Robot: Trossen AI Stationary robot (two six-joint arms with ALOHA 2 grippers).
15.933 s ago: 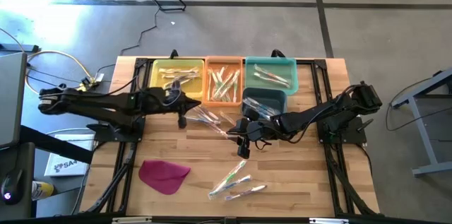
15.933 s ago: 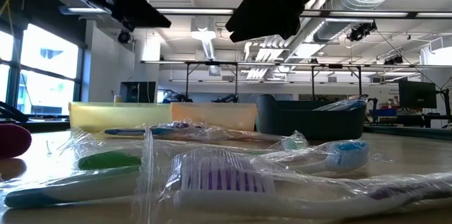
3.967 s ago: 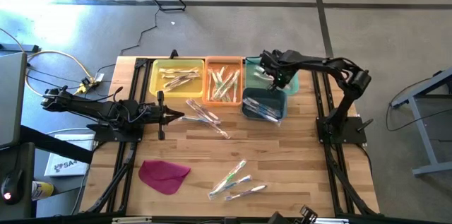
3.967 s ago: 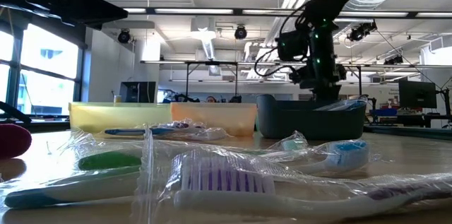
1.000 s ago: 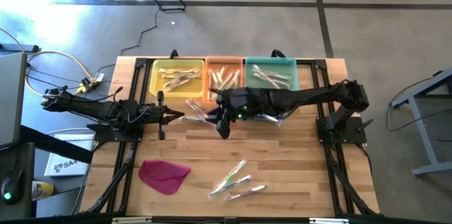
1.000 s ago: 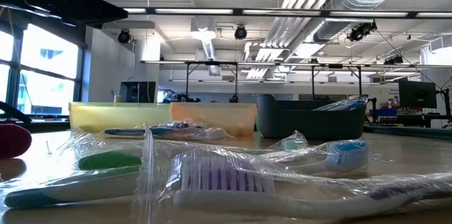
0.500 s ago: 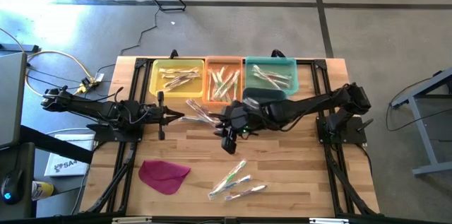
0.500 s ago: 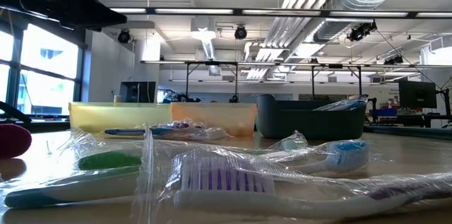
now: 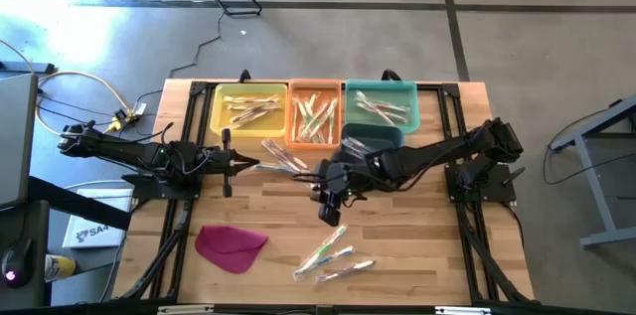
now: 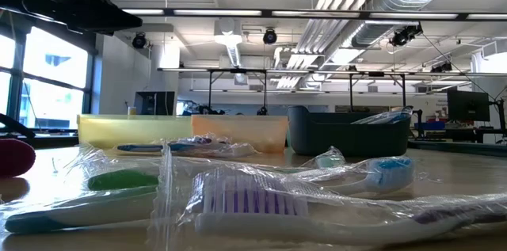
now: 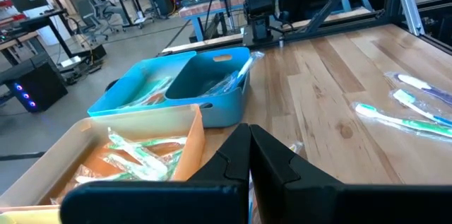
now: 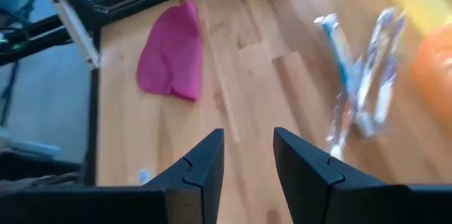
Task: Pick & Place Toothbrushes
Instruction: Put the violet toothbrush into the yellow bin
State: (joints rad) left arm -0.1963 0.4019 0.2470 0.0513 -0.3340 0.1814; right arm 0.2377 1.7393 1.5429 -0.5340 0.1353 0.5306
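Right gripper (image 9: 330,214) over mid-desk (image 9: 417,245), empty, fingers (image 12: 201,167) apart.
Left gripper (image 9: 260,166) parked at left, fingers together. Toothbrushes (image 9: 333,253) near front edge, more (image 9: 288,161) beside the bins (image 9: 316,111), magenta cloth (image 9: 231,245) apart.

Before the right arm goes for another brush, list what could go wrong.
The right end effector hangs open and empty near the loose toothbrushes at the table's near side. They lie close together in glossy wrappers, so it may pinch two at once or slip off the film. A second cluster sits just ahead of the parked left end effector, which is shut; reaching there could crowd the two arms.
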